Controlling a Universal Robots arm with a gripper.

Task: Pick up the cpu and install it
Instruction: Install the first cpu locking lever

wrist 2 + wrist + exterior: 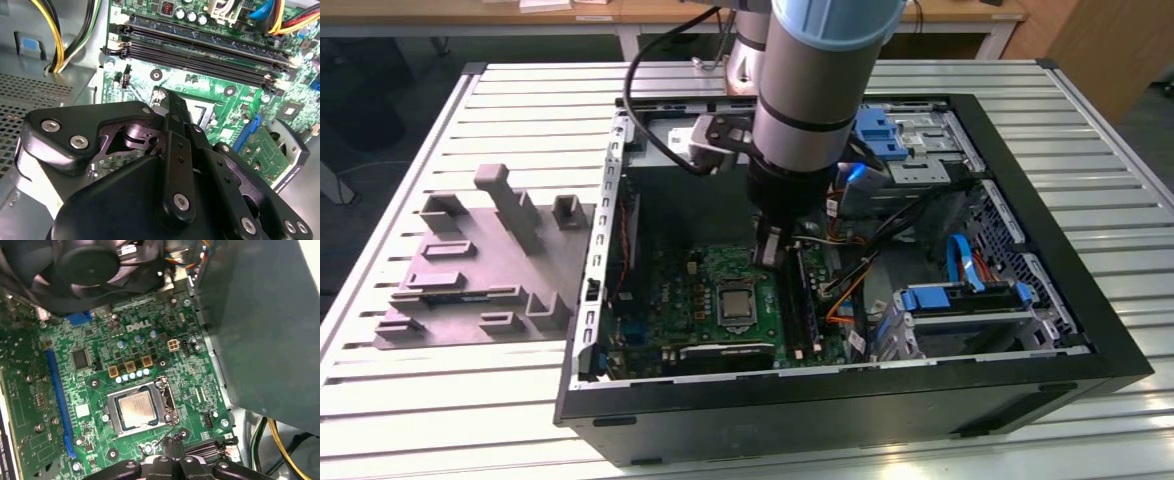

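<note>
A grey tray (480,265) lies toward the tabletop's (400,390) left edge in the exterior view, beside the open computer case (854,410). Inside it the cpu (138,408) sits in the motherboard socket (141,410) — framed by its metal bracket. The end effector (172,440) hovers just beside the socket, fingers (177,446) pressed together, holding nothing.
</note>
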